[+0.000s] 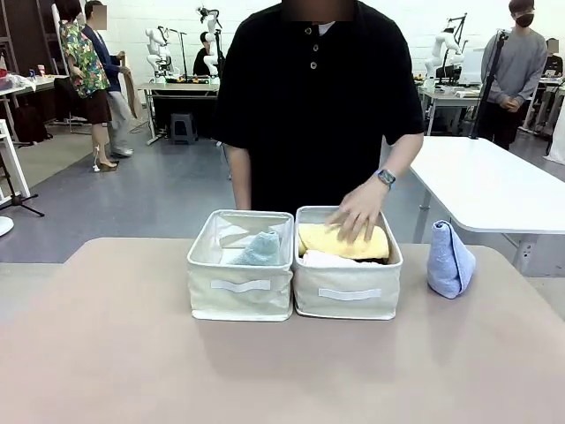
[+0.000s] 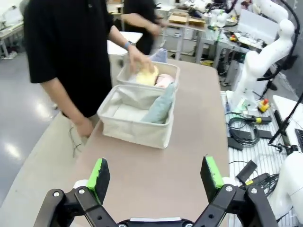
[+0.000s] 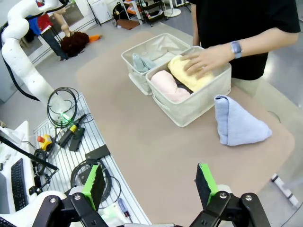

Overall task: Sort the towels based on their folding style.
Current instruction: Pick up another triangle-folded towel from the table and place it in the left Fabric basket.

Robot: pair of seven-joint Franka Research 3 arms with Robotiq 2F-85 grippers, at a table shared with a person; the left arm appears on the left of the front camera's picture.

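Yellow towel (image 1: 340, 243), rolled into a cylinder, lies in the right bin (image 1: 346, 296) beside a pink roll (image 3: 168, 85). The person's hand (image 1: 357, 212) rests flat on the yellow one. A sage-green cone (image 1: 259, 250) leans in the left bin (image 1: 240, 291). A light-blue cone (image 1: 449, 259) stands on the desk (image 1: 132, 353), just right of the bins. The left end effector (image 2: 155, 172) and right end effector (image 3: 150, 177) hover over the desk, fingers spread wide, holding nothing.

The person's hand (image 1: 357, 212) covers the right bin (image 1: 346, 299); the left bin (image 1: 240, 296) lies open above, near table (image 1: 115, 353) bare.
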